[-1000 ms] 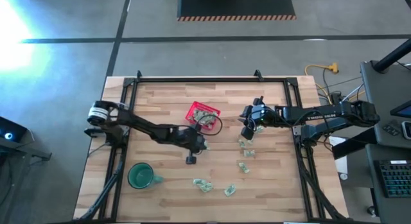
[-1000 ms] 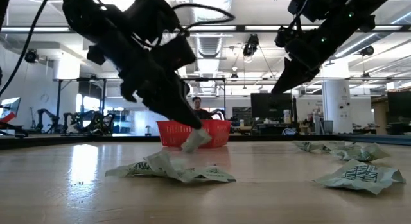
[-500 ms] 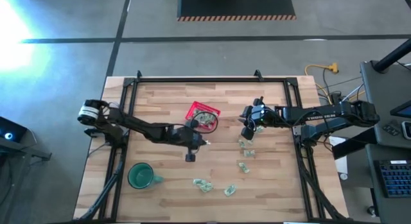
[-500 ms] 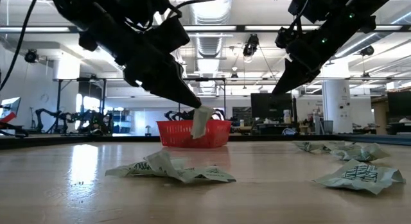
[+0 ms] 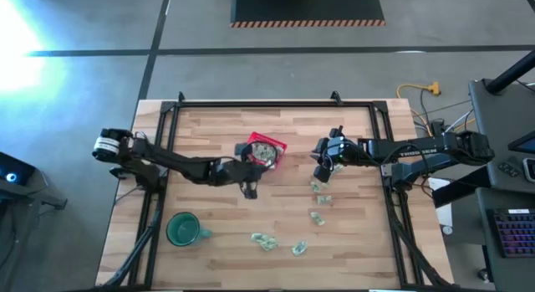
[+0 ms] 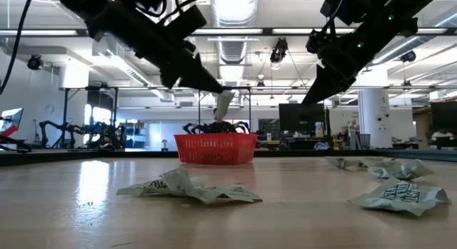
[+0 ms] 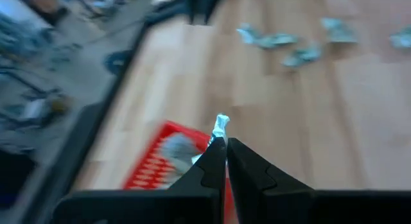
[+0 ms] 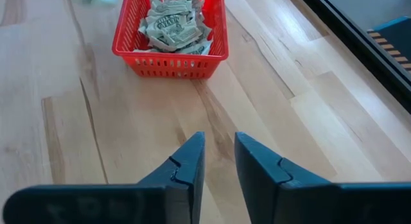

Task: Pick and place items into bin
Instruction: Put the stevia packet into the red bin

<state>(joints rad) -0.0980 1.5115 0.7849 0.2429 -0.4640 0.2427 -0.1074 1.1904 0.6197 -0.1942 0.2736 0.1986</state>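
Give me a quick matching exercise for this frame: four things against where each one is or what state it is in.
1. left gripper
2. right gripper
3. red basket
4. green mug

a. partly filled with wrapped pieces
b. empty, jaws slightly apart, above bare wood
c. near the table's front left corner
d. shut on a wrapped piece, above the basket

Pairs: 1-d, 2-b, 3-a, 4-c

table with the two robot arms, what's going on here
The left gripper, shut on a wrapped piece, holds it above the red basket, which already has several pieces inside. The right gripper hangs empty, fingers slightly apart, over the bare table. More loose pieces lie on the wood.
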